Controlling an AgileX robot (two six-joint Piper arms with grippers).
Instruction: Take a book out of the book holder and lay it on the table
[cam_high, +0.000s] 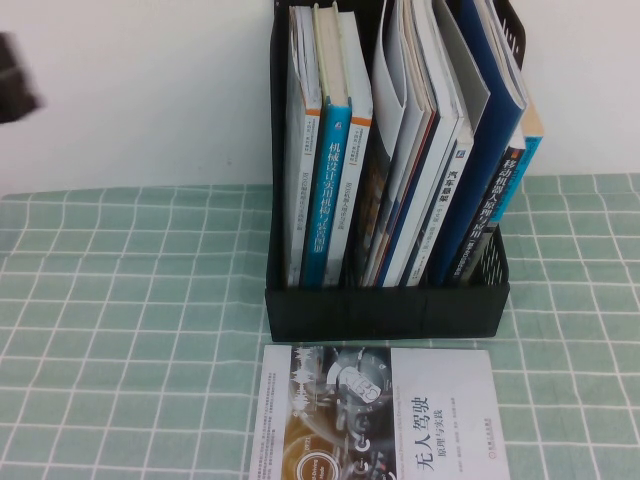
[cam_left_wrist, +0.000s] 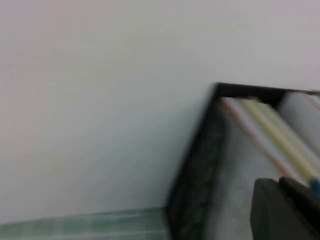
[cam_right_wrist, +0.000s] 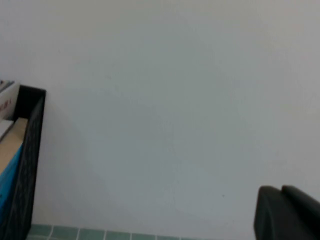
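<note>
The book (cam_high: 532, 128) stood in the book holder (cam_high: 385, 310), at the holder's right end, against its right wall. Only a small part of it showed in the high view: a tan page edge with a strip of cyan below. In the right wrist view the same tan edge and cyan cover (cam_right_wrist: 9, 155) appeared just inside the black perforated wall (cam_right_wrist: 27, 165).

There was one holder, standing upright on the table (cam_high: 120, 300) near the white wall (cam_high: 150, 90). Its left compartment held three upright books: one blue spine (cam_high: 330, 200) between two white spines. The other compartments were packed tightly with leaning books and thin magazines, and I could not count them exactly. One of them was a large dark-blue book (cam_high: 492, 150), just beside the task's book. One white book (cam_high: 380, 415) lay flat on the table, just in front of the holder.

The left gripper (cam_left_wrist: 282, 210) was raised near the holder's left side; in the high view only a dark blurred part (cam_high: 15, 90) showed at the left edge. It held nothing visible, and I could not tell whether it was open or closed. The right gripper (cam_right_wrist: 286, 212) was to the right of the holder, facing the wall, and was outside the high view. Its opening I also could not tell.
</note>
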